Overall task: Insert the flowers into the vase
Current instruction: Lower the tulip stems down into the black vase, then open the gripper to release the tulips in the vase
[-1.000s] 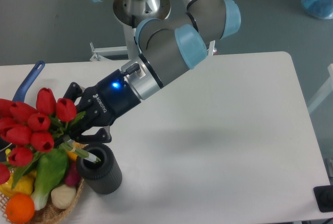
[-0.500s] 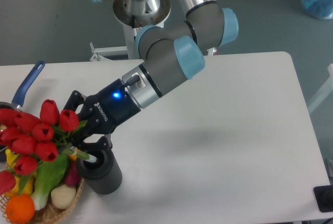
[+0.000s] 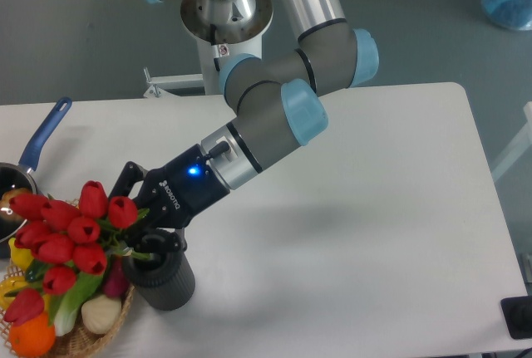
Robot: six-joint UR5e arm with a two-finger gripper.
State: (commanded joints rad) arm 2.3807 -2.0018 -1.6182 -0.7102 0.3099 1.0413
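**Tulip stems at the mouth of the vase**

I count about ten red tulip heads in the flowers (image 3: pixel 71 237), one bunch with green stems and leaves, the heads leaning out to the left over the basket (image 3: pixel 100 335). The stem ends sit right at the mouth of the vase (image 3: pixel 162 275) (how far in they reach, I cannot tell). There is one vase: short, dark grey, ribbed, upright on the white table (image 3: pixel 349 233), touching the basket's right side. My gripper (image 3: pixel 143 227) is closed on the stems just above the vase rim, its black fingers either side of the bunch, a blue light glowing on the wrist. In the single wicker basket I see one orange, a pale round vegetable, a dark pink-red one and something yellow. One blue-handled saucepan (image 3: pixel 33 159) sits at the left edge.
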